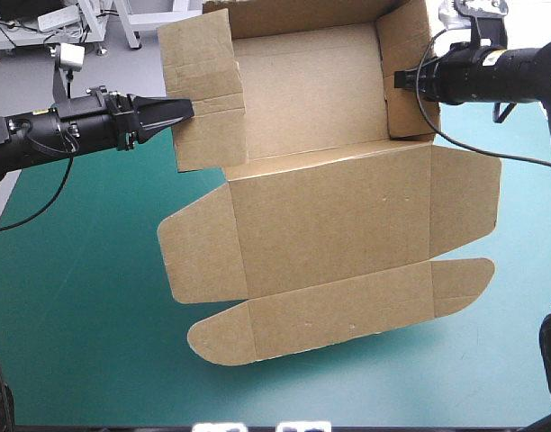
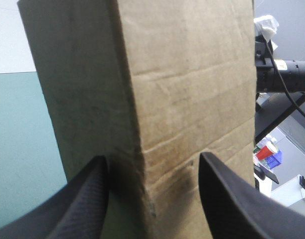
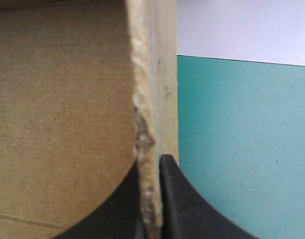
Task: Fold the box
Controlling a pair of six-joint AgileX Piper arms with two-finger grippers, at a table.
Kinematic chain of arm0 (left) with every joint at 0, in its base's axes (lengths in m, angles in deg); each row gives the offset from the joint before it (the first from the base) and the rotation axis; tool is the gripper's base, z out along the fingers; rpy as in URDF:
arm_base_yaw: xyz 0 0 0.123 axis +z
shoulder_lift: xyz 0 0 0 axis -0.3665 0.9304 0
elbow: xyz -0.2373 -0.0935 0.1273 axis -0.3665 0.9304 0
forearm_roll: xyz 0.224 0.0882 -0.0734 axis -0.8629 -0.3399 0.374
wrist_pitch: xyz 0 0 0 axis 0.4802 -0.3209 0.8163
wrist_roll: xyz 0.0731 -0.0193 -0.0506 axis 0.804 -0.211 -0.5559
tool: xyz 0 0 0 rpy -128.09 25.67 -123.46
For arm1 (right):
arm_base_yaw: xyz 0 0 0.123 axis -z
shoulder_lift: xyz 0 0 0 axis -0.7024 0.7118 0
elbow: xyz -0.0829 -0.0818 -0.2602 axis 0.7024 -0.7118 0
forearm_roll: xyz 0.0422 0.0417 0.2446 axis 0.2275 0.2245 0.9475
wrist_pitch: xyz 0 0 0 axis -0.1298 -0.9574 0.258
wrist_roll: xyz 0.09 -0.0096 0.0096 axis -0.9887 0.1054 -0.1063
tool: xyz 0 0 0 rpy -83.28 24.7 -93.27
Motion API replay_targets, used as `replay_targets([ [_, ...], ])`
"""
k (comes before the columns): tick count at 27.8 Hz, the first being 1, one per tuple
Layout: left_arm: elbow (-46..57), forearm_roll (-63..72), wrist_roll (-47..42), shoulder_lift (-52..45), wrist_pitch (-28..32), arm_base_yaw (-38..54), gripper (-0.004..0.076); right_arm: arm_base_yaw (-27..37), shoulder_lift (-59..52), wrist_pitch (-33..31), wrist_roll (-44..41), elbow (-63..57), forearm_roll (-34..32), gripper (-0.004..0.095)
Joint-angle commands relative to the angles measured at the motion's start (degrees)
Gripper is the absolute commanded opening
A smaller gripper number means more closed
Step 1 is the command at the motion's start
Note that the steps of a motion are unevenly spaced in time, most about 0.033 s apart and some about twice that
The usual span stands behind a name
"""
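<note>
The brown cardboard box [image 1: 329, 207], a cut sheet partly raised, is held up above the table's teal-green cover [image 1: 77, 315]. Its tray end is toward 12 o'clock in the high view and its lid panel with rounded flaps hangs down toward 6 o'clock.

The left gripper [image 1: 187, 112], with two broad black fin-shaped fingers, meets the box's upright left wall at about 10 o'clock of the box. In the left wrist view this gripper [image 2: 152, 157] is spread, and its fingers [image 2: 87, 199] stand well apart on either side of a folded vertical crease of the box [image 2: 192, 89] without pinching it.

The right gripper [image 1: 400, 79] reaches the right wall at about 2 o'clock. In its own view the right gripper [image 3: 150, 162] is pressed nearly together on the wall's raw edge, with the board of the box [image 3: 63, 99] sandwiched between the fingers and the cover [image 3: 242, 139] beyond.
</note>
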Motion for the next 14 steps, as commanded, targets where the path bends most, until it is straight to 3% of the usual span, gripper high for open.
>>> replay_targets([
  [1, -1.8, 3.5, -0.3, -1.9, -2.3, -0.4, 0.0398, 0.3, -2.0, 4.3, -0.3, 1.5, 4.2, -0.0014],
  [14, -1.8, -5.4, -5.1, -1.9, -0.3, -0.4, 0.0398, -9.4, -1.9, 6.9, -4.6, 1.5, -6.5, -0.0008],
])
